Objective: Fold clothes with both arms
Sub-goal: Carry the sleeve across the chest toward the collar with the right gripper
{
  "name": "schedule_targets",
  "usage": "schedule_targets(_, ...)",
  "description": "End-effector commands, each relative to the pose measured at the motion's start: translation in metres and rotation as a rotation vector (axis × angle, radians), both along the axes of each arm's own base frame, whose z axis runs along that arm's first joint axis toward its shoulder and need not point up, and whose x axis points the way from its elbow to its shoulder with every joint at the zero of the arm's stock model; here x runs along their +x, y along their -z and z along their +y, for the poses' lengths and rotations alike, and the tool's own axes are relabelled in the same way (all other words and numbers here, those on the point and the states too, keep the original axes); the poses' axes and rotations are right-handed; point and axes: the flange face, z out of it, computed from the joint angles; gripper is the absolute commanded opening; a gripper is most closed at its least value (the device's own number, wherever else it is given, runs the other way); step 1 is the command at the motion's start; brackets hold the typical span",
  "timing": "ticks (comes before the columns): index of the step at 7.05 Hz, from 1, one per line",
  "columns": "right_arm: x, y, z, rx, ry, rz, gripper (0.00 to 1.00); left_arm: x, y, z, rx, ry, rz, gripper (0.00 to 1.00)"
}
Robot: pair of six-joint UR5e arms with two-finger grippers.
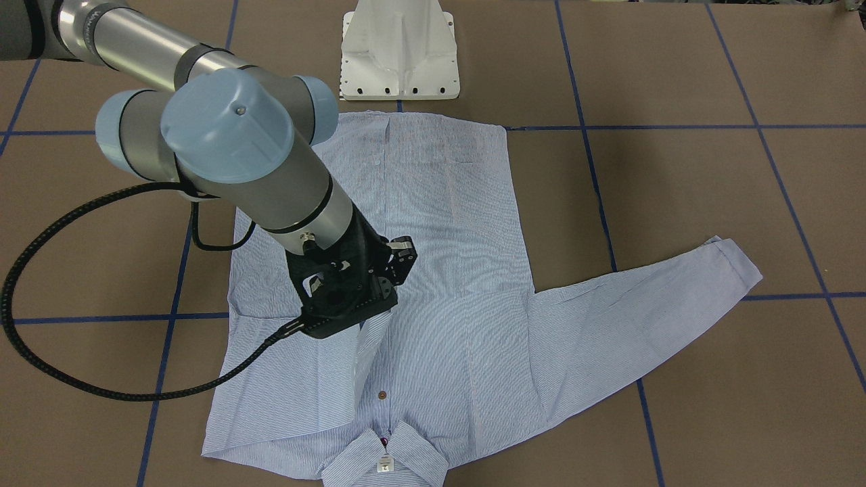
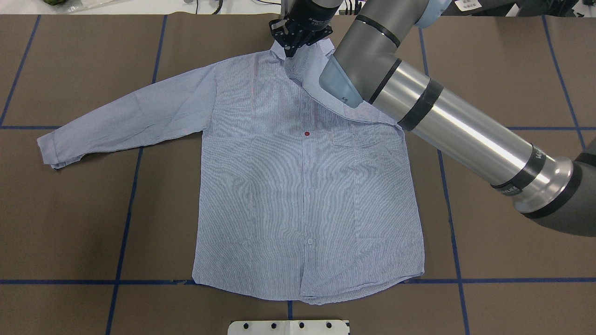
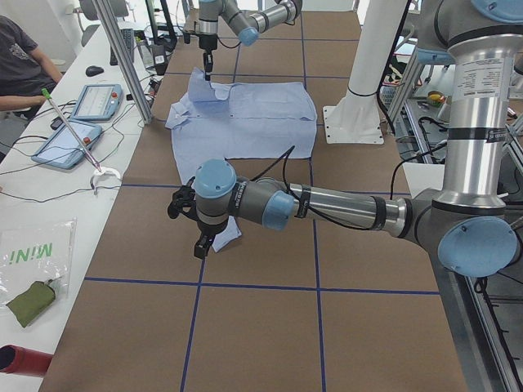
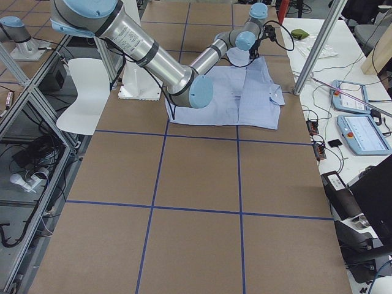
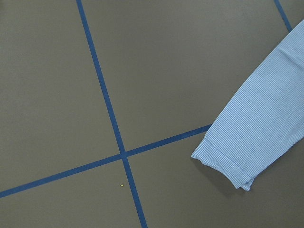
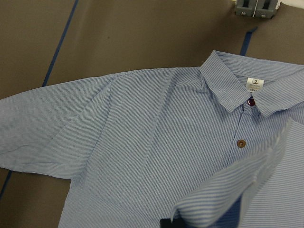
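Nearest, from the table's left end, the left tool [image 3: 202, 242] hangs just beside a sleeve cuff [image 5: 223, 164]; I cannot tell its opening. The shirt [image 2: 302, 186] lies front up on the brown table [image 2: 70, 209] (gridded with blue tape [image 2: 132, 186]). Farther on, the right tool [image 1: 375, 304] pinches the other sleeve, raised over the chest. Tablets [image 3: 98, 102] and a seated person [image 3: 20, 65] are alongside.

The right arm [image 1: 135, 47] is a silver metal tube with black bands; its grey cylindrical joints carry domed light blue caps [image 1: 226, 128]; a braided black cable [image 1: 260, 350] loops to the black right gripper [image 2: 292, 50]; the left arm [image 3: 343, 208] looks alike; the white base pedestal [image 1: 399, 61] shows a row of dark holes.
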Motion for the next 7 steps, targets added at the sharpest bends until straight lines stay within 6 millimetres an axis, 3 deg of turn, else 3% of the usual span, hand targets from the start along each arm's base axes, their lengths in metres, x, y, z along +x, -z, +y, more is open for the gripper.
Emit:
schedule_targets(1,-0.061,-0.018,0.013,0.007,0.017,0.048,0.0,0.0,-0.001,0.0,-0.003,0.0,0.0,1.0)
schedule_targets(3,-0.125,-0.019,0.014,0.059,-0.02,0.099,0.0,0.0,-0.001,0.0,-0.003,0.0,0.0,1.0)
schedule_targets(4,-0.148,-0.012,0.021,0.103,-0.051,0.076,0.06,0.0,-0.005,0.0,-0.011,0.0,0.0,1.0)
schedule_targets(5,-0.19,0.009,0.056,0.203,-0.151,0.065,0.99,0.0,-0.009,-0.001,-0.003,0.001,0.0,1.0)
schedule_targets(6,-0.202,0.015,0.07,0.223,-0.179,0.067,1.0,0.0,-0.013,-0.001,-0.007,0.001,0.0,1.0)
schedule_targets(7,-0.202,0.018,0.072,0.219,-0.182,0.06,1.0,0.0,-0.02,-0.002,-0.015,0.001,0.002,1.0)
